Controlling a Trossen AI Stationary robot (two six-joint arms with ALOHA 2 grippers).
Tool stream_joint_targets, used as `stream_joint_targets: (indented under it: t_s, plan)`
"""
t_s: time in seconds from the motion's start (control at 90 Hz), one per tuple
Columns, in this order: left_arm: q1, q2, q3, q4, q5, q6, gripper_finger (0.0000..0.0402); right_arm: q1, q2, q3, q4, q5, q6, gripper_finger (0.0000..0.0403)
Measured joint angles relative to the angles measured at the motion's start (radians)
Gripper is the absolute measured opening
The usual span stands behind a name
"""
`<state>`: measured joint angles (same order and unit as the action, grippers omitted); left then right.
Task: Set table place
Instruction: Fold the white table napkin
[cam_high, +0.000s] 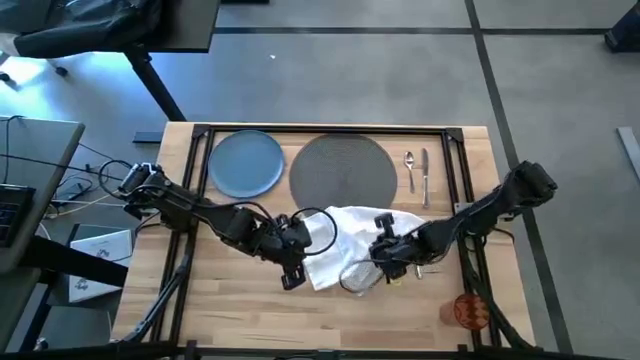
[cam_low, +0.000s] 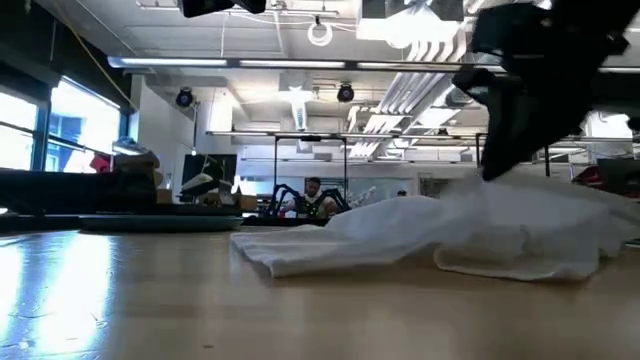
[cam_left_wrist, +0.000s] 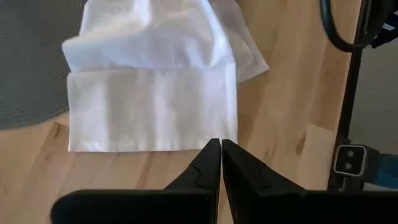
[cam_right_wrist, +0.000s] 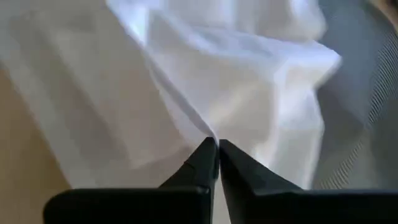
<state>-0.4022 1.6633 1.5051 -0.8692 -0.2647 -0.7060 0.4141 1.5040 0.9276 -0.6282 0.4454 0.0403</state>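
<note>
Napkin-folding step: the right pincer (cam_right_wrist: 217, 144) pinches a napkin (cam_high: 345, 243) fold mid-table, just below the mat (cam_high: 343, 167); the left pincer (cam_left_wrist: 221, 144) is closed, empty, beside its edge; next, lay it flat

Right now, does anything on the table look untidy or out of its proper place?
Yes. The white napkin lies crumpled and half unfolded, one part overlapping the grey mat. The blue plate sits beside the mat, not on it. The orange cup stands far off near the table edge.
</note>
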Motion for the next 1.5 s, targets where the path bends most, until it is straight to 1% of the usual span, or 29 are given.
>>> stream_joint_targets:
  t_s: [0.056, 0.133, 0.2, 0.278, 0.4, 0.522, 0.611, 0.689, 0.767, 0.833, 0.956, 1.067, 1.133, 1.167, 1.244, 1.311, 1.411, 1.5]
  plan:
    - [0.001, 0.0, 0.0, 0.001, -0.047, -0.007, 0.0, -0.032, -0.016, 0.053, -0.06, 0.0, 0.07, 0.0]
    - [0.004, 0.0, 0.0, 0.009, -0.144, -0.022, 0.0002, -0.083, -0.041, 0.114, -0.121, -0.006, 0.145, 0.0]
    - [0.005, 0.0, -0.001, 0.038, -0.222, 0.028, 0.0011, -0.127, -0.068, 0.161, -0.143, -0.035, 0.195, 0.0]
    - [0.017, 0.0, -0.025, 0.136, -0.288, 0.086, 0.0032, -0.175, -0.092, 0.206, -0.167, -0.074, 0.241, 0.0]
    - [0.058, 0.004, -0.117, 0.335, -0.284, 0.086, 0.0085, -0.237, -0.111, 0.255, -0.173, -0.131, 0.254, 0.0]
    - [0.101, 0.04, -0.226, 0.595, -0.272, 0.081, 0.0145, -0.282, -0.111, 0.291, -0.194, -0.181, 0.251, 0.0]
    - [0.124, 0.085, -0.278, 0.795, -0.285, 0.101, 0.018, -0.311, -0.111, 0.299, -0.185, -0.2, 0.257, 0.0]
    - [0.136, 0.14, -0.289, 0.954, -0.297, 0.169, 0.0199, -0.333, -0.111, 0.299, -0.187, -0.216, 0.281, 0.0]
    - [0.14, 0.203, -0.282, 1.082, -0.324, 0.259, 0.0206, -0.351, -0.111, 0.299, -0.188, -0.223, 0.299, 0.0]
    - [0.139, 0.255, -0.25, 1.134, -0.365, 0.319, 0.0207, -0.361, -0.111, 0.299, -0.186, -0.232, 0.3, 0.0]
    - [0.138, 0.337, -0.146, 1.11, -0.508, 0.404, 0.0204, -0.372, -0.111, 0.299, -0.184, -0.264, 0.316, 0.0]
    - [0.139, 0.4, -0.047, 1.064, -0.66, 0.528, 0.0203, -0.369, -0.111, 0.299, -0.19, -0.286, 0.326, 0.0]
    - [0.139, 0.428, 0.004, 1.024, -0.762, 0.585, 0.0203, -0.365, -0.111, 0.299, -0.196, -0.296, 0.328, 0.0]
    - [0.14, 0.437, 0.027, 0.992, -0.792, 0.602, 0.0202, -0.363, -0.111, 0.299, -0.197, -0.3, 0.333, 0.0]
    - [0.148, 0.449, 0.067, 0.878, -0.803, 0.607, 0.0202, -0.357, -0.111, 0.299, -0.21, -0.302, 0.35, 0.0]
    - [0.153, 0.449, 0.097, 0.741, -0.798, 0.559, 0.0201, -0.35, -0.111, 0.299, -0.22, -0.302, 0.352, 0.0]
    - [0.154, 0.434, 0.14, 0.502, -0.779, 0.421, 0.0192, -0.336, -0.111, 0.299, -0.233, -0.304, 0.353, 0.0]
    - [0.153, 0.427, 0.164, 0.3, -0.703, 0.257, 0.0173, -0.325, -0.111, 0.299, -0.238, -0.305, 0.353, 0.0]
